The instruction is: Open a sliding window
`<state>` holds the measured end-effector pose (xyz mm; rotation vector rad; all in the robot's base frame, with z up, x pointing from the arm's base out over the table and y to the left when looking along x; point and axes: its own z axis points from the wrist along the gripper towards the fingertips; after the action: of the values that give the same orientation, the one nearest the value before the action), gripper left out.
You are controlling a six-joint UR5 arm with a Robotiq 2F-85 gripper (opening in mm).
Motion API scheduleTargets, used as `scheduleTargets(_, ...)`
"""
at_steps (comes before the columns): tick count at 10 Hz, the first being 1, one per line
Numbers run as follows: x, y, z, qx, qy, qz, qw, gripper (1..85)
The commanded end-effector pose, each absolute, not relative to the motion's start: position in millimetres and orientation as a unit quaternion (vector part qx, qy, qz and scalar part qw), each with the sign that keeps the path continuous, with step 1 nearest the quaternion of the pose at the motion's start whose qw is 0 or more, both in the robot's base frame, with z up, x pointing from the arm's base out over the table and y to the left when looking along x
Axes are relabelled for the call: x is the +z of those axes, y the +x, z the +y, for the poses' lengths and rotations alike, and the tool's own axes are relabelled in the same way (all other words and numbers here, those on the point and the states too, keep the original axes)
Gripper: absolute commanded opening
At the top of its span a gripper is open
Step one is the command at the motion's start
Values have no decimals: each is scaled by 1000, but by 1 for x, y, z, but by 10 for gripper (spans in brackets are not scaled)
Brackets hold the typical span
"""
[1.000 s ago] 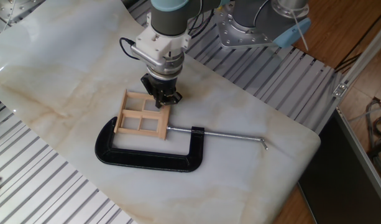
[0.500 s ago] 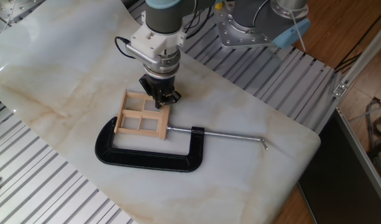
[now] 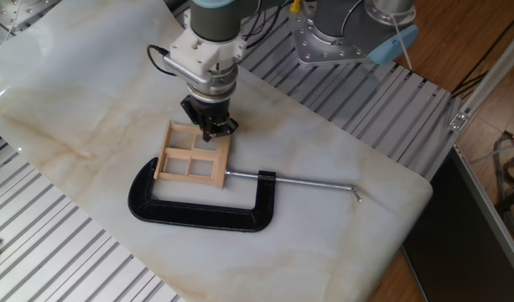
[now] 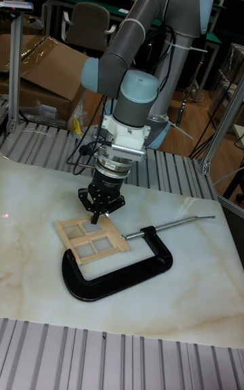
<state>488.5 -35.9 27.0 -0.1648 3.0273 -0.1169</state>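
End effector (image 3: pixel 210 128) shifted left since earlier, arm vertical, fingers narrow at sliding window (image 3: pixel 192 154) top edge

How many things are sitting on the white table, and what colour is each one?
Light wood: 1, the little sliding window, with the robot's hand right over its far edge.
Black: 1, the big C-clamp, with its silver screw rod.
Total: 2 things on the marble-look table.
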Motion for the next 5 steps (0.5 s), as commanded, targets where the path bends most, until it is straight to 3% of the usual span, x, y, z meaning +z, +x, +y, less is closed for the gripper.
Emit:
scheduleTargets(1, 34, 515, -74, -35, -60, 996, 62, 7)
scheduleTargets(5, 39, 528, -94, 4, -27, 996, 85, 7)
